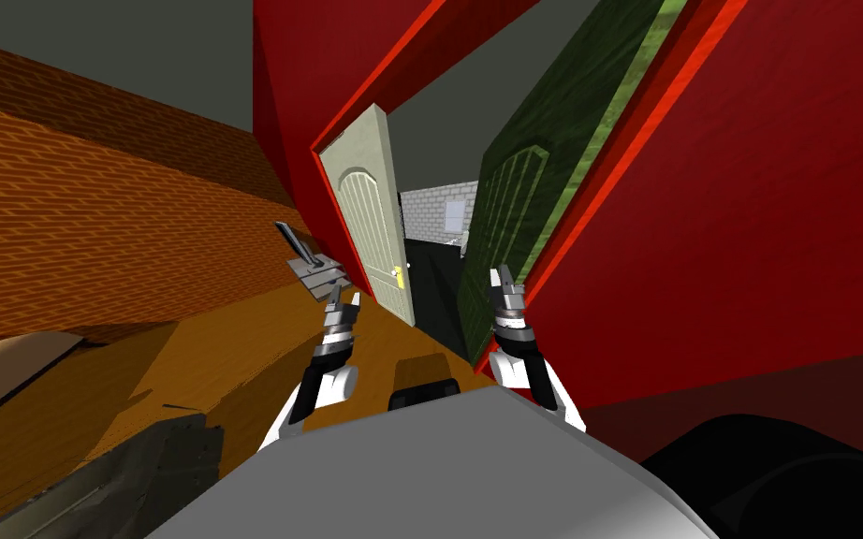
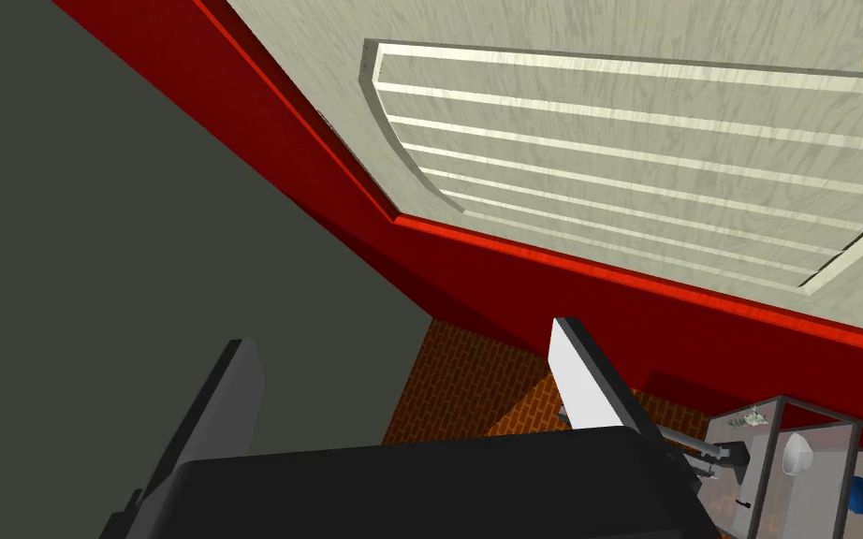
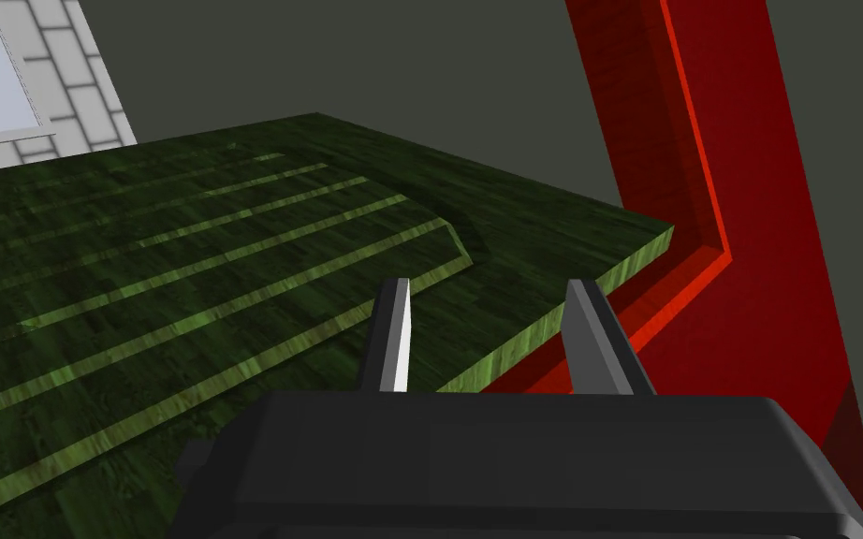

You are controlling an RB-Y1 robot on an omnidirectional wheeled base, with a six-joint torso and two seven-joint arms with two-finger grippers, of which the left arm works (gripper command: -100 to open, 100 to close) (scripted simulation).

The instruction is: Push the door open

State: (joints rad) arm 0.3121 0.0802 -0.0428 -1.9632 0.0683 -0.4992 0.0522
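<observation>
Fingers (image 3: 398,337) parted on right gripper (image 3: 488,285) and left gripper (image 2: 402,335); right one beside dark green panelled door (image 3: 186,281)
Lay blades flat on its panel, clear of the red frame (image 3: 701,187); push steadily.

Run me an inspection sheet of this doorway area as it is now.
Surface: wood floor.
Job's things: green door and cream door, both ajar in a red frame.
Clutter: grey box by the orange brick wall.
Claws: left claw open, facing the cream door; right claw open, beside the green door.
Cables: nothing seen.
Surroundings: red walls; beyond the doors, a grey brick wall with a window and a black area.
</observation>
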